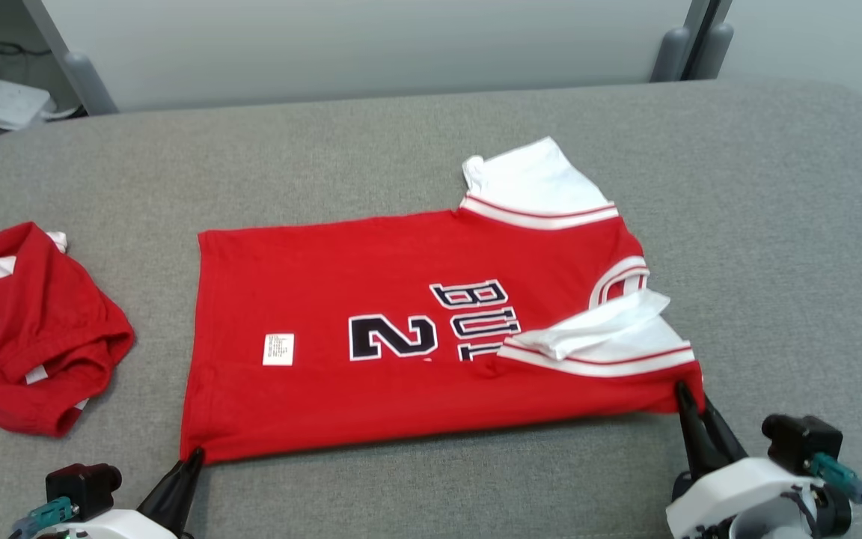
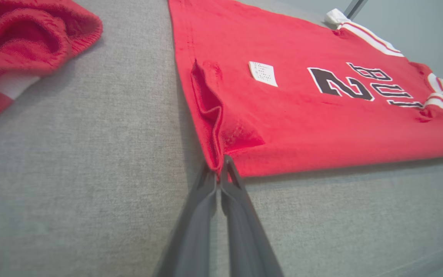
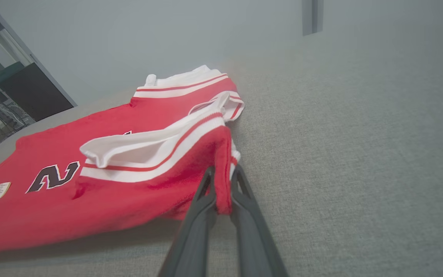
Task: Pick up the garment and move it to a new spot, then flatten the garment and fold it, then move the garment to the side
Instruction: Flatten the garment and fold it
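The garment point(image 1: 371, 299) is a red jersey with white sleeves and black lettering, spread sideways on the grey padded table. Its near long edge is folded over the body. My left gripper point(image 1: 190, 457) is shut on the garment's near left hem corner point(image 2: 215, 163). My right gripper point(image 1: 689, 397) is shut on the near right shoulder corner point(image 3: 223, 192), which is lifted slightly off the surface. The near sleeve point(image 1: 603, 337) lies folded over the chest, and a white label point(image 1: 278, 349) shows near the hem.
A second red garment point(image 1: 27, 329) lies crumpled at the table's left edge. Grey table surface point(image 1: 775, 262) stretches right of the jersey and behind it. A pale wall panel point(image 1: 364, 45) stands past the far edge.
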Robot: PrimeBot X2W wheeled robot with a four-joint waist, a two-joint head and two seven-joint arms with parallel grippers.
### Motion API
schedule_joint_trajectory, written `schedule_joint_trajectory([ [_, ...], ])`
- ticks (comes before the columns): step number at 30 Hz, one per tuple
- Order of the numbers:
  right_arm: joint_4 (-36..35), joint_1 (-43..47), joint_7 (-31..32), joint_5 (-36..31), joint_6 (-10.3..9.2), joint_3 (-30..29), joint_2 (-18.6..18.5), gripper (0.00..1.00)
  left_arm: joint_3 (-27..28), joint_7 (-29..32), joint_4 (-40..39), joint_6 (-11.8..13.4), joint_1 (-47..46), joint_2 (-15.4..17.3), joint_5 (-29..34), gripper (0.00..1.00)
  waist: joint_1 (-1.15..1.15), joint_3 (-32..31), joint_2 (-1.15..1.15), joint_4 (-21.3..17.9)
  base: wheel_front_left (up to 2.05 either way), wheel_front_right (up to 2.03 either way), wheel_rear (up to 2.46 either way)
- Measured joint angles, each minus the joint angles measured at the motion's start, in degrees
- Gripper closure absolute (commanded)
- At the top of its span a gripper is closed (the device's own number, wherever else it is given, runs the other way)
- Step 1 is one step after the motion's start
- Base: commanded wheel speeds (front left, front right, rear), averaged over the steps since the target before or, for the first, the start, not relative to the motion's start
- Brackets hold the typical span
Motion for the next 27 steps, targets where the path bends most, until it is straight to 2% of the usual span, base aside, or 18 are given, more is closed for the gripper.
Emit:
schedule_joint_trajectory([
  [11,0.4,5.5,0.0,1.3,0.0,1.2,0.1,1.0,1.1,0.0,4.9,0.0,0.2,-1.6,1.7,1.0,0.0,-2.9,0.0,-1.2,0.0,0.0,0.0],
  [14,0.3,5.9,0.0,1.3,0.0,1.1,0.1,1.0,1.1,0.0,5.4,0.0,0.2,-1.6,3.9,1.0,0.0,-2.9,0.0,-1.3,0.0,0.0,0.0],
  [27,0.0,6.3,0.0,0.8,0.0,-0.4,0.1,1.0,1.7,0.0,5.5,0.0,2.3,-3.4,4.9,1.0,0.0,-3.0,0.0,1.0,0.0,0.0,0.0],
])
